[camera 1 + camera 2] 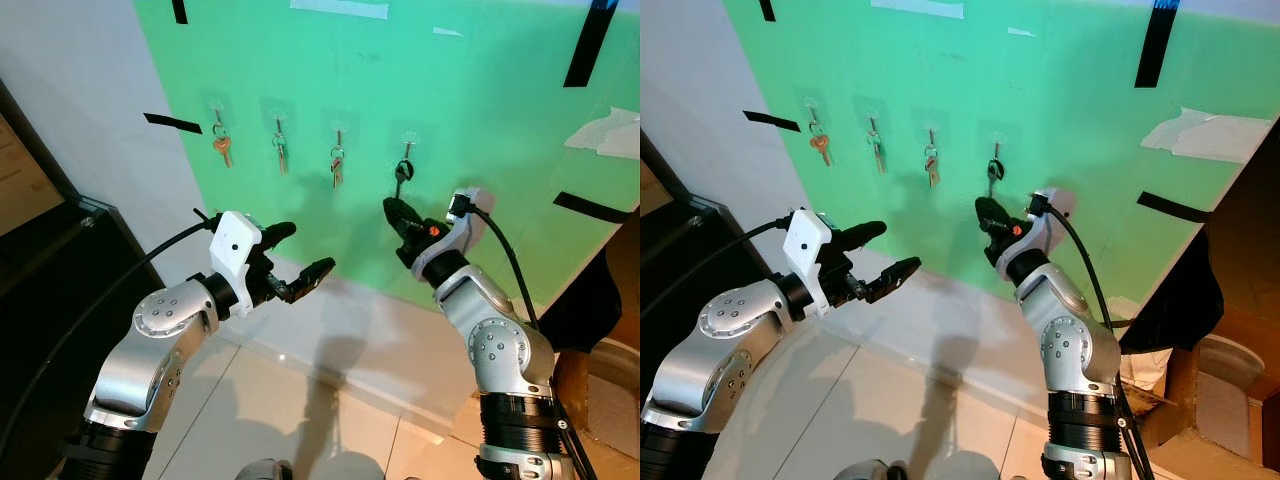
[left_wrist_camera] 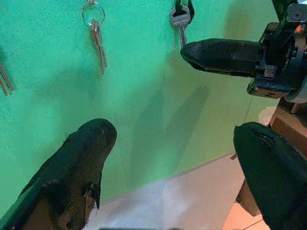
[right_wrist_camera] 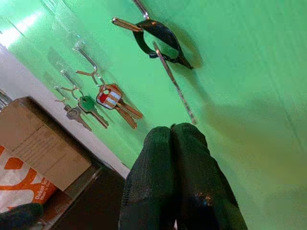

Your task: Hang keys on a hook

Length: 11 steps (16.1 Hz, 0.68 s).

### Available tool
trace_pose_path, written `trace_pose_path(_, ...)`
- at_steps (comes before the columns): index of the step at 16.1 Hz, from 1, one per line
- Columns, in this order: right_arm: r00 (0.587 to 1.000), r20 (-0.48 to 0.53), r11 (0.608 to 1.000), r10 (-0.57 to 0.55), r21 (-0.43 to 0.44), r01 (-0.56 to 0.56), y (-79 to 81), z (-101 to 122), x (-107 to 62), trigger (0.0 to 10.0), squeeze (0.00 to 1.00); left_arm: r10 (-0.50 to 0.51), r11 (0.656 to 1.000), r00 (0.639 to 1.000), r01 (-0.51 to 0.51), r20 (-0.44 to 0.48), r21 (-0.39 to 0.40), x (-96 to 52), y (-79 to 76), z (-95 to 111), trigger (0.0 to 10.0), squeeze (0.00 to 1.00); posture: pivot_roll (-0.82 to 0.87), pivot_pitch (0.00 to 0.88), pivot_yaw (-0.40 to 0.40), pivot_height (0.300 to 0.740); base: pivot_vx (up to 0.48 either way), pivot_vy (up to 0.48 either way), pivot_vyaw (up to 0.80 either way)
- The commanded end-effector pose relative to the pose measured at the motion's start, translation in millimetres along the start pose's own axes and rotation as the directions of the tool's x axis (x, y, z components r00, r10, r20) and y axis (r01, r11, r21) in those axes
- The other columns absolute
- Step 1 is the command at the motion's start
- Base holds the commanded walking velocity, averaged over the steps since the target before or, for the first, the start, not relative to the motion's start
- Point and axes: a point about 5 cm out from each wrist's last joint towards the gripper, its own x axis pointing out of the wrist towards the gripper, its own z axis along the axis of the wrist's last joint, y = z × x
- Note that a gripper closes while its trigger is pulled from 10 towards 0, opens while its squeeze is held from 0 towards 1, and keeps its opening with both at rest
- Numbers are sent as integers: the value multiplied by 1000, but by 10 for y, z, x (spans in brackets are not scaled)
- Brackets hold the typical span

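A green board (image 1: 400, 90) on the wall carries a row of small hooks, each with keys on it. A silver key on a black strap (image 1: 402, 175) hangs from the rightmost hook (image 1: 407, 140). To its left hang a red-tagged bunch (image 1: 337, 165), a silver bunch (image 1: 281, 152) and an orange key (image 1: 222, 148). My right gripper (image 1: 391, 208) is shut and empty, its tip just below the strap key (image 3: 163, 38). My left gripper (image 1: 300, 255) stands open and empty, lower and further left, apart from the board.
A black cabinet (image 1: 50, 260) stands close on the left. A cardboard box (image 1: 600, 390) sits at the right by the floor. Black tape strips (image 1: 172, 123) mark the board. Pale floor tiles (image 1: 300, 400) lie below both arms.
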Motion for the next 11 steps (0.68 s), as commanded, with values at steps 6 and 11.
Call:
trace_pose_path(6,972,17,877,-235,-427,220,-359,-34,-384,10000,1000,-18,1000,1000,18,15,2,-7,-23,27,10000,0,-7,0,47,740,0,0,0)
trace_pose_path(11,868,211,728,-450,-477,493,-514,110,-969,10000,1000,213,977,972,-208,-101,52,-89,111,-331,10000,0,-73,0,62,740,0,0,-640)
